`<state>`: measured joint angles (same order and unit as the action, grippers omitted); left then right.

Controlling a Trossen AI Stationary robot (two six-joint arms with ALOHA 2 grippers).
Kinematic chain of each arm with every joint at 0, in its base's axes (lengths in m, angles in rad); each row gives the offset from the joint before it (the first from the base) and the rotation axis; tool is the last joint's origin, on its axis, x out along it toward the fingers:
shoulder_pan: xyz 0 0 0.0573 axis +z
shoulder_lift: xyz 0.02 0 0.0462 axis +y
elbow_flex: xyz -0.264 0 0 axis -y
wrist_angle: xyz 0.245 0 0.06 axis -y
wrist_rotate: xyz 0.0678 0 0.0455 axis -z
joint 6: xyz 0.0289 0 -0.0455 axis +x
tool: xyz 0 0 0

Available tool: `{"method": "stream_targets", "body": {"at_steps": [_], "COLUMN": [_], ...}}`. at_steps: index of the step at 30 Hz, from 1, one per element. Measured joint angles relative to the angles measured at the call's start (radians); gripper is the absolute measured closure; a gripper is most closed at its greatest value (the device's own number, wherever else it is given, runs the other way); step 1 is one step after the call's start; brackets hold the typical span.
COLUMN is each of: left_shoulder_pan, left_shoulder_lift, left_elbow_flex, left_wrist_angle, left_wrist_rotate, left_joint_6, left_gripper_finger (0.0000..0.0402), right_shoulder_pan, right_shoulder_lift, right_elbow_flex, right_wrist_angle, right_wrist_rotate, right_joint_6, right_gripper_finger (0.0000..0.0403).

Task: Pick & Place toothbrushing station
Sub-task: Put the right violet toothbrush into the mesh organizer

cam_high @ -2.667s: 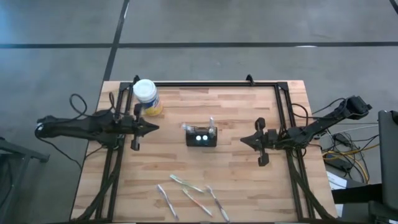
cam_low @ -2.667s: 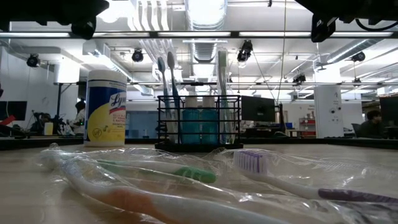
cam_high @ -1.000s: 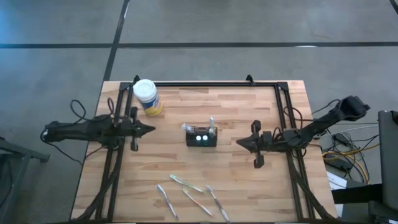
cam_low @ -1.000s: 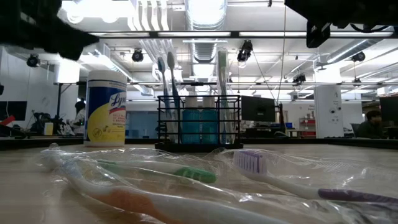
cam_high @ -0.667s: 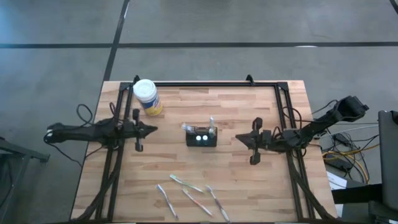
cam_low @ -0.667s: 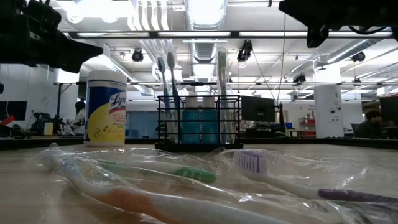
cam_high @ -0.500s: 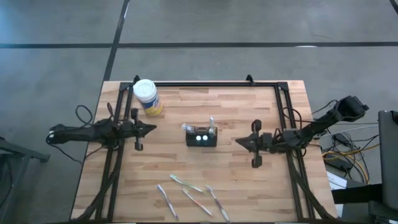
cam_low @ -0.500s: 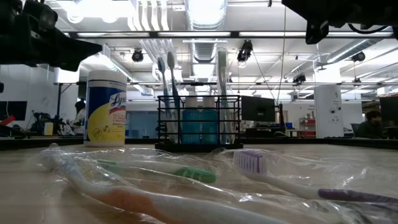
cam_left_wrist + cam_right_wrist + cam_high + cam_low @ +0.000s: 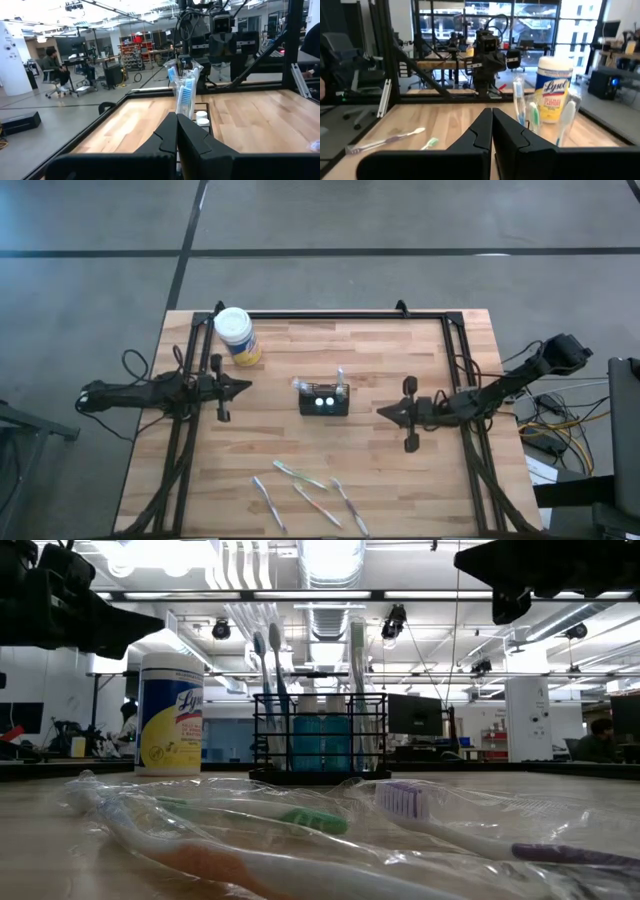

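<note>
The toothbrushing station, a black wire-mesh caddy (image 9: pixel 324 399), stands by its base on the middle of the wooden table. Toothbrushes (image 9: pixel 270 655) stand upright in it beside two white-capped blue containers (image 9: pixel 321 741). My left gripper (image 9: pixel 248 387) hovers shut to the caddy's left, pointing level at it, well short of it. My right gripper (image 9: pixel 380 412) hovers shut to its right, also pointing at it. In the left wrist view the shut fingers (image 9: pixel 176 116) aim at the caddy's toothbrushes (image 9: pixel 184 90). In the right wrist view the gripper (image 9: pixel 491 111) has the brushes (image 9: pixel 520 100) just beyond it.
A yellow jar with a white lid (image 9: pixel 236 335) stands at the far left, behind my left gripper. Several wrapped toothbrushes (image 9: pixel 305 492) lie loose near the table's front edge, filling the foreground of the low view (image 9: pixel 300 830). A black frame (image 9: pixel 340 315) rims the table.
My left gripper has sunk lower above the table's left side as its arm folded back, and it has levelled out; it stays shut. In the low view it has come down into the upper left corner.
</note>
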<state>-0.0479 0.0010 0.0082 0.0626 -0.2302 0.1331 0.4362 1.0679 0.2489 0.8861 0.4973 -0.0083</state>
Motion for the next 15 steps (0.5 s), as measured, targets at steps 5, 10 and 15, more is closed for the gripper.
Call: {"method": "stream_targets", "body": {"at_steps": [5, 10, 15], "left_shoulder_pan": [0.000, 0.000, 0.000], "left_shoulder_lift": [0.001, 0.003, 0.003], "left_elbow_flex": [0.000, 0.014, 0.022], "left_wrist_angle": [-0.014, -0.038, -0.044], "left_wrist_rotate": [-0.004, -0.005, -0.006], "left_joint_6": [0.006, -0.028, -0.028], "left_gripper_finger": [0.0396, 0.0392, 0.0391], "right_shoulder_pan": [0.000, 0.000, 0.016], "right_shoulder_lift": [-0.001, 0.002, 0.079], "right_elbow_flex": [0.035, 0.139, 0.325], "right_wrist_angle": [-0.100, -0.433, -0.805], "right_wrist_rotate": [0.000, 0.000, -0.007], "right_joint_6": [0.030, 0.220, 0.472], "right_gripper_finger": [0.0394, 0.0394, 0.0376]}}
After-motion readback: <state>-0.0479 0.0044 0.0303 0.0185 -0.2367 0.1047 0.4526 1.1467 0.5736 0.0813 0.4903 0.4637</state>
